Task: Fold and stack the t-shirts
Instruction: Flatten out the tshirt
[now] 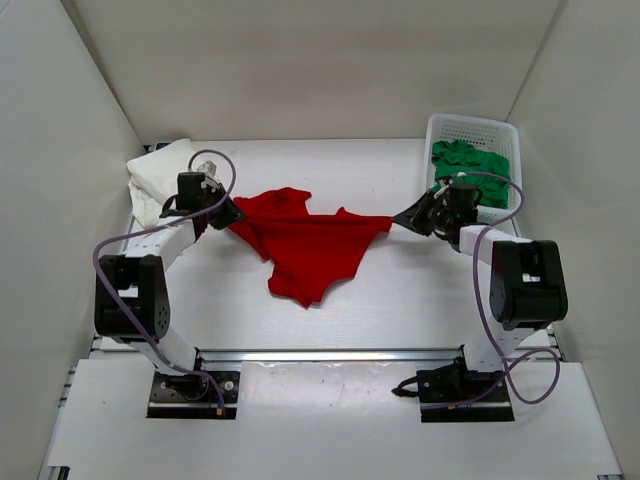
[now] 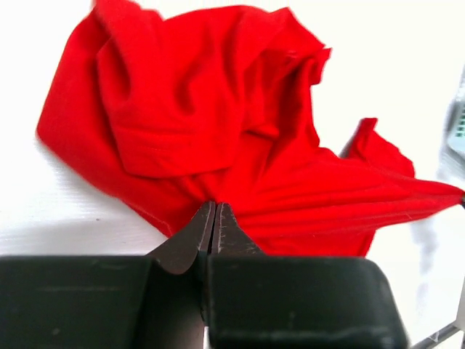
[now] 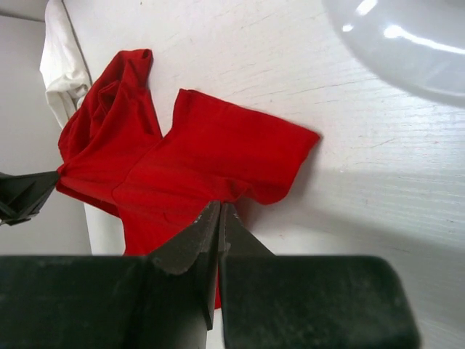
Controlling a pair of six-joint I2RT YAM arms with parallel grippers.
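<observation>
From above, the red t-shirt (image 1: 310,250) stretches left to right across the table (image 1: 400,310), a limp, wrinkled triangle. Left wrist: the left gripper (image 2: 214,218) pinches its bunched corner tight. Right wrist: the right gripper (image 3: 218,218) is clamped on the opposite edge.

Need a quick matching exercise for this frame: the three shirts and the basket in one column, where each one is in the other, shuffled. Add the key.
Things:
1. red t-shirt
2. off-white t-shirt
3. green t-shirt
4. basket

Places:
A. inside the basket
B. far right corner of the table
C. stretched between the left pincer and the right pincer, both shut on it
D. far left of the table

Pairs: 1-C, 2-D, 3-A, 4-B
</observation>
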